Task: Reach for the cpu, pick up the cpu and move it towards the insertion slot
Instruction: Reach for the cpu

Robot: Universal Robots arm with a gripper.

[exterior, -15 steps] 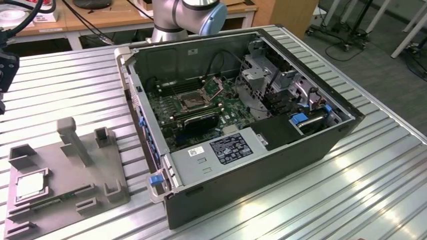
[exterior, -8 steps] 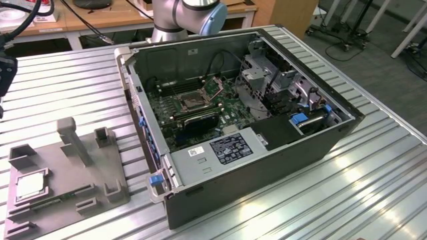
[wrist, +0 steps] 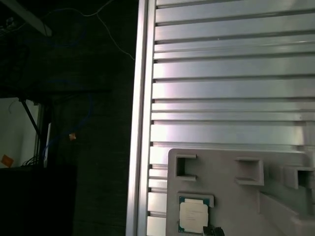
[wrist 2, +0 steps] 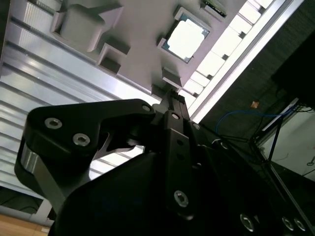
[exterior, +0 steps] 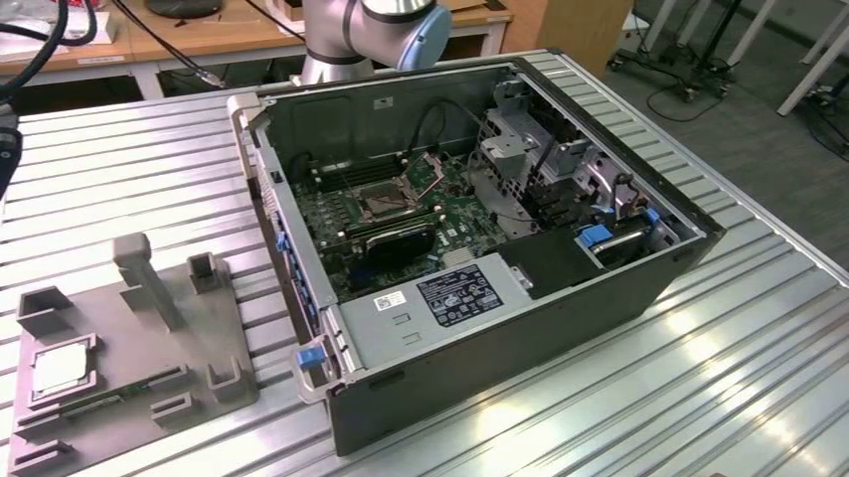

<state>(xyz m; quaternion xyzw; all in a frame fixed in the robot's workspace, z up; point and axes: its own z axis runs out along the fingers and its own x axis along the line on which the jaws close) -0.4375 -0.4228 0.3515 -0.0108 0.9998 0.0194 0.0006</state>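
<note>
The arm [exterior: 378, 25] stands behind the open computer case [exterior: 558, 318]. In the second wrist view its gripper [wrist 2: 172, 97] hangs over the slatted table [wrist 2: 29, 73], apart from the cpu [wrist 2: 186, 38], which lies flat in the square recess of the grey fixture [wrist 2: 142, 24]. The gripper is closed.

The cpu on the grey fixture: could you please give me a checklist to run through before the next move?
1. The cpu lies flat in its recess in the fixture: ok.
2. Nothing rests on the cpu's top, as both wrist views show: ok.
3. The gripper is on the cpu: not ok; in the second wrist view it is apart from it.
4. The case is open on its side, with the slot in sight in the exterior view: ok.
5. The slot is free to take the cpu: cannot tell.
</note>
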